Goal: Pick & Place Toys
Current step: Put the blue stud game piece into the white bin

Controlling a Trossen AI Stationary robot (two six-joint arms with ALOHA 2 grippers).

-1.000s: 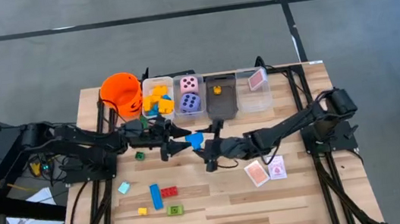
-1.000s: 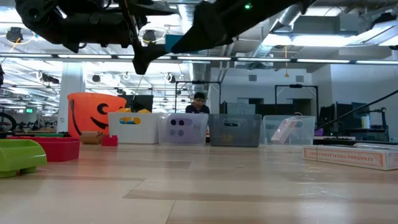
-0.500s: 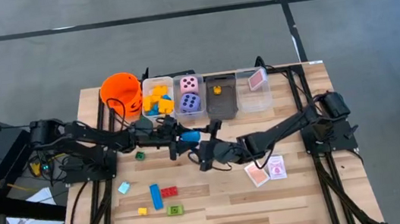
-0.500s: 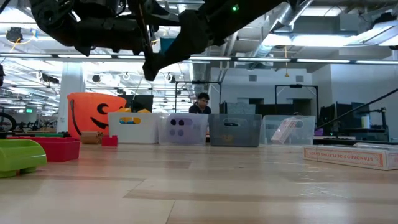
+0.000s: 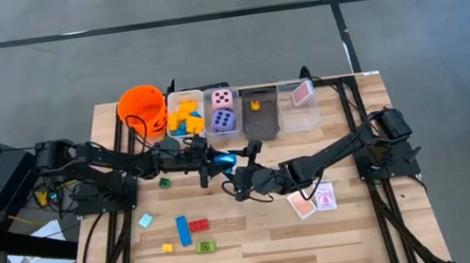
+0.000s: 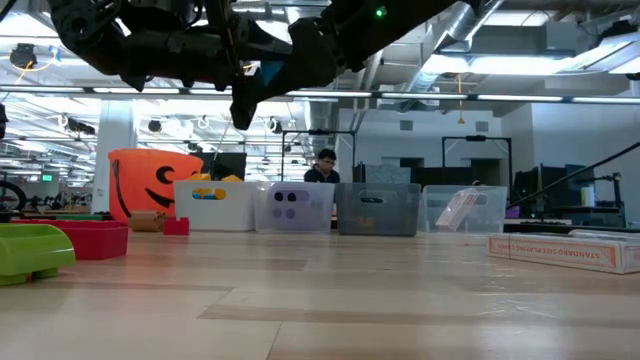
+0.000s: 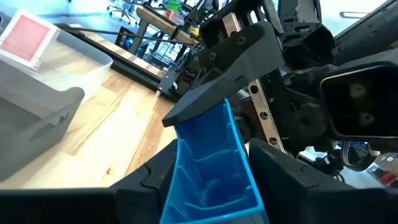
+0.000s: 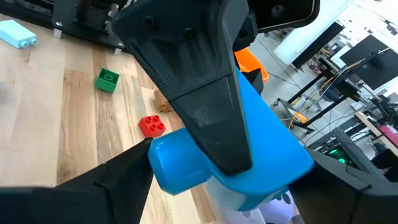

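Since 1 second earlier, my 2 arms had drawn together above mid-bench, just in front of the row of bins (image 5: 261, 124). My left hand (image 5: 213, 161) and right hand (image 5: 237, 178) met tip to tip at the blue block (image 5: 223, 160), both pairs of fingers closed on it, held in the air. Bare bench (image 5: 266, 235) lay open toward the front edge; loose blocks (image 5: 189, 231) sat to the front left, cards (image 5: 313, 200) to the right.
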